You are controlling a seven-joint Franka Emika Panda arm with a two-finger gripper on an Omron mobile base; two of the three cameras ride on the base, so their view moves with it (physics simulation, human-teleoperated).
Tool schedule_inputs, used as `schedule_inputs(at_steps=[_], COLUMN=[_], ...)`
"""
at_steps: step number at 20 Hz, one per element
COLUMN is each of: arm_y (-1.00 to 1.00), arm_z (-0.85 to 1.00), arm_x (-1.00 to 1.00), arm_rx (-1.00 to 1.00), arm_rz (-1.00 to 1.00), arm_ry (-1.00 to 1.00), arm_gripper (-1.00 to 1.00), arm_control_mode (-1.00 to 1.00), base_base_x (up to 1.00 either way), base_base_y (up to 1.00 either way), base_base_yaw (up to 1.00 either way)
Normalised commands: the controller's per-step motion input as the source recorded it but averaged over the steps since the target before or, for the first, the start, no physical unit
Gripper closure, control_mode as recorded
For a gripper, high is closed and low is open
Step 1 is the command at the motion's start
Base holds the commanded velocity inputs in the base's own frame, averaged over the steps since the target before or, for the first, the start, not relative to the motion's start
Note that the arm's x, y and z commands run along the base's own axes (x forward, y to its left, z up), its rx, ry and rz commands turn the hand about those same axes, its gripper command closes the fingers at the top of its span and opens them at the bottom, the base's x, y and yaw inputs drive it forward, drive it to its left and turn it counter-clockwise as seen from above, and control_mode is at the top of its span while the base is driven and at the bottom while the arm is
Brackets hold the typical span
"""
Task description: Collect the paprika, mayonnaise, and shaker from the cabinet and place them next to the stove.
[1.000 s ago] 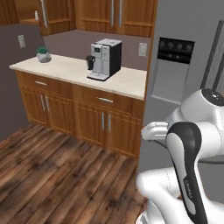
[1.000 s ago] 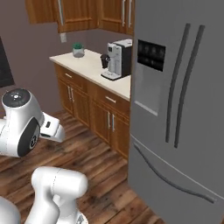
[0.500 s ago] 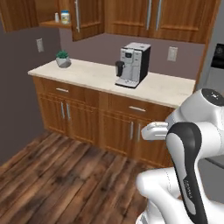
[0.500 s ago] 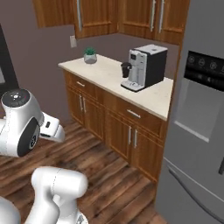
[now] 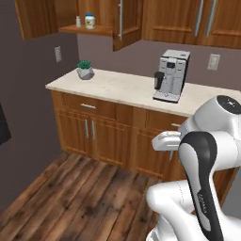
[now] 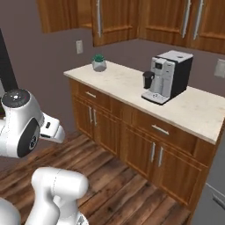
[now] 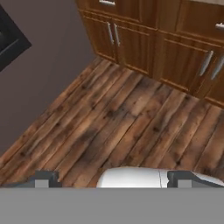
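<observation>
My gripper is spread wide with nothing between its fingertips, pointing down at the wooden floor in front of the lower cabinet doors. It hangs low beside my body, tucked in, well apart from anything I have to pick up.

Out from there, the table runs along the wall with a small potted plant at its left end and a coffee machine further right. Above the plant end, the cabinet stands with its door swung open, and on its inner shelf I make out the shaker, a tiny pale cylinder, with the mayonnaise just beside it to the right, blue lid on top. The paprika I cannot pick out on the shelf from here.

I judge that I am in the approach step: nothing collected, the arm folded for travel. The next move calls for bringing the base squarely in front of the open cabinet, then raising the arm high and reaching in level over the shelf edge, clear of the open door. The items stand close together, so I should come at one from the front to avoid knocking its neighbour.
</observation>
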Motion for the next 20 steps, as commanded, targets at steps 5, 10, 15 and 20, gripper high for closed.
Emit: schedule_inputs(at_steps=[5,10,15,20], arm_y=[0.0,0.0,0.0,0.0], arm_z=[0.0,0.0,0.0,0.0], arm_x=[0.0,0.0,0.0,0.0], arm_rx=[0.0,0.0,0.0,0.0], arm_rz=[0.0,0.0,0.0,0.0], arm_ry=[0.0,0.0,0.0,0.0], arm_gripper=[-1.0,-1.0,-1.0,-1.0], arm_control_mode=[1.0,1.0,1.0,1.0], base_base_x=[0.78,0.75,0.72,0.66], base_base_y=[0.89,0.7,0.52,0.26], base_base_yaw=[-0.15,-0.17,-0.3,-0.41])
